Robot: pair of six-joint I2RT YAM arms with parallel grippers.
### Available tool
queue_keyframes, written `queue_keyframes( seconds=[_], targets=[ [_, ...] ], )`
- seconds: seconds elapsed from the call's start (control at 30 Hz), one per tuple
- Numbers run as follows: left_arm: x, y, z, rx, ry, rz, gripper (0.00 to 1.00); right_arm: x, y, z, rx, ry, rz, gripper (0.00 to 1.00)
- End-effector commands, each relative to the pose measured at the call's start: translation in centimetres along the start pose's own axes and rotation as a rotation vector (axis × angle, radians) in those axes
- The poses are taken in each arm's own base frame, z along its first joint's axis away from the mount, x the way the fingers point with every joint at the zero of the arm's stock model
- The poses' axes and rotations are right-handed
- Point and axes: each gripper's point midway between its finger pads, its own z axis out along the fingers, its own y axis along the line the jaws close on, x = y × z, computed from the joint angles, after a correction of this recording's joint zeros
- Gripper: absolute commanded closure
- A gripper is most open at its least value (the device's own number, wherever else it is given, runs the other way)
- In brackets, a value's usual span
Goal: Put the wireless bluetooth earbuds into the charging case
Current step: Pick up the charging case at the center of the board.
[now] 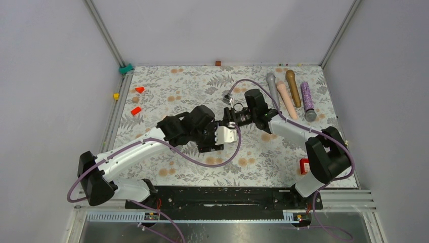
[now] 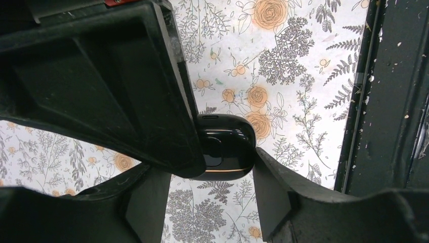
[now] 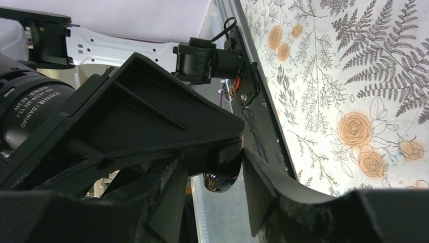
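charging case (image 2: 225,144) is clamped in the left gripper (image 2: 225,157) over the floral mat (image 1: 202,81), right gripper (image 3: 226,164) is closing on it to take it over, so if it's pinched off-centre, it could be squirted out & dropped.

This looks like a robotics lab test cell. Plain grey panels (image 1: 50,76) in aluminium framing (image 1: 103,30) enclose a floral-covered table (image 1: 202,83). The left arm (image 1: 136,150) and right arm (image 1: 294,130) are bolted at its near edge.
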Motion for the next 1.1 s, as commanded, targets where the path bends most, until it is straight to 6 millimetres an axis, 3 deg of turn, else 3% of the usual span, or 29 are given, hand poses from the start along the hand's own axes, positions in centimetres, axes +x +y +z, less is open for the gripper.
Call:
queue_keyframes(
  seconds=[0.0, 0.27, 0.33, 0.43, 0.5, 0.53, 0.67, 0.87, 1.07],
  targets=[
    [-0.9, 0.2, -0.6, -0.025, -0.030, 0.040, 0.65, -0.6, 2.0, -0.1, -0.031, 0.021, -0.090, 0.54],
    [-1.1, 0.5, -0.9, -0.048, -0.037, 0.037, 0.64, -0.1, 2.3, 0.0, -0.033, 0.044, -0.111, 0.74],
    [-1.1, 0.7, -1.0, -0.062, -0.040, 0.029, 0.51, -0.1, 2.6, 0.0, -0.041, 0.048, -0.119, 0.80],
    [-1.3, 1.1, -1.5, -0.087, -0.062, 0.017, 0.40, -0.1, 3.4, -0.3, -0.057, 0.053, -0.148, 0.82],
    [-1.3, 1.7, -2.1, -0.104, -0.084, -0.012, 0.11, -0.1, 4.1, -0.6, -0.060, 0.050, -0.179, 0.82],
    [-1.5, 2.1, -2.8, -0.116, -0.105, -0.026, 0.03, 0.0, 4.3, -0.8, -0.054, 0.052, -0.183, 0.82],
    [-1.9, 3.1, -5.6, -0.134, -0.208, -0.098, 0.01, -0.7, 5.3, -2.1, -0.029, 0.019, -0.229, 0.83],
    [-2.9, 4.0, -10.4, -0.177, -0.386, -0.176, 0.01, -4.0, 7.8, -6.3, 0.047, -0.141, -0.367, 0.84],
    [-6.7, 6.0, -12.2, -0.154, -0.498, -0.280, 0.01, -6.1, 11.8, -10.3, 0.177, -0.312, -0.605, 0.84]
  ],
)
